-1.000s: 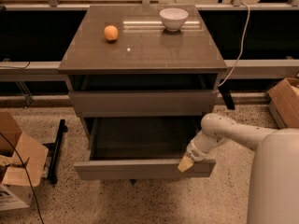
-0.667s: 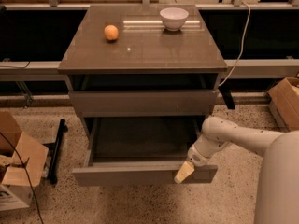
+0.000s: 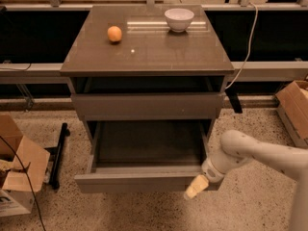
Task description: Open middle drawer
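No text is readable; pincer (image 3: 196,187) at front of middle drawer (image 3: 139,182).

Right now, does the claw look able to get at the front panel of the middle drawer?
Probably yes. The claw sits at the right end of the front panel of the middle drawer, which stands pulled out, and nothing lies between them.

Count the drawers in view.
2: the top drawer, and below it the middle drawer, pulled out, with the gripper at its front's right end. Another may be hidden beneath.
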`<control>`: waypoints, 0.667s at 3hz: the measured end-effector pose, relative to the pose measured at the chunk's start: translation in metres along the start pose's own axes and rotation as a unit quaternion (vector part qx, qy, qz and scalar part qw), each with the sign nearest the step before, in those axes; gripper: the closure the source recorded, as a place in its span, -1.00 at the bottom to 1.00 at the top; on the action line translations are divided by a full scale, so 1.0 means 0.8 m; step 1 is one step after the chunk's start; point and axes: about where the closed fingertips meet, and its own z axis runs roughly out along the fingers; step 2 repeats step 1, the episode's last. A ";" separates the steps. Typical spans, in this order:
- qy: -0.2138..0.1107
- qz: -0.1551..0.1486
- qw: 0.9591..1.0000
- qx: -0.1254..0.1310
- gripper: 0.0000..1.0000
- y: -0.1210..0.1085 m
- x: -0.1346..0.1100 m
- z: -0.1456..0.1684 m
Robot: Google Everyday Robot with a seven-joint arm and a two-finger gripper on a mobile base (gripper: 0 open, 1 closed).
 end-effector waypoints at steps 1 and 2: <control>-0.003 0.009 1.000 -0.005 -1.00 0.006 0.007 0.001; -0.003 0.009 1.000 -0.005 -1.00 0.006 0.007 0.001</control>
